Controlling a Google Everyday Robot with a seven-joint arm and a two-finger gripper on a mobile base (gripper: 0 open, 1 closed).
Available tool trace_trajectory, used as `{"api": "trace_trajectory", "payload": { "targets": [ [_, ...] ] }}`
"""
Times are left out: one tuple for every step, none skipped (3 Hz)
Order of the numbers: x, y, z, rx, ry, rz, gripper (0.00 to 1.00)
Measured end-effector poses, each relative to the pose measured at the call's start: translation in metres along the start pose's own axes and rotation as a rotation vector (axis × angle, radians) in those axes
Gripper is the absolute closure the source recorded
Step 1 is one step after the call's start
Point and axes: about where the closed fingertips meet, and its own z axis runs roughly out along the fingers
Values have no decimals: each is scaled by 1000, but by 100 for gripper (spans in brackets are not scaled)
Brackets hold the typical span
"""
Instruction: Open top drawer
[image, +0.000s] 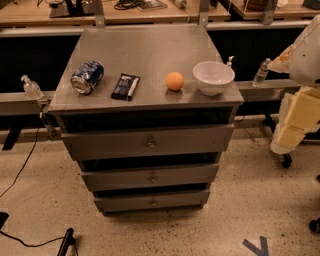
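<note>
The top drawer is the widest grey front of the metal cabinet, with a small round knob at its centre. A dark gap shows between it and the cabinet top. Two narrower drawer fronts, the middle and the bottom, sit below it. My arm is at the right edge of the view, white above and cream below. My gripper hangs there, to the right of the cabinet, apart from it and higher than the cabinet top.
On the cabinet top lie a blue can on its side, a black packet, an orange and a white bowl. Bottles stand on rails behind. Cables and a black object lie on the floor at the left.
</note>
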Motion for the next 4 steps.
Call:
{"api": "trace_trajectory", "payload": {
  "targets": [
    [-2,0,0,9,-4,-6,0],
    [-13,1,19,26,-32,-47,0],
    [-28,14,57,60,-68,-139,0],
    [-32,22,98,69,-72,-163,0]
  ]
}}
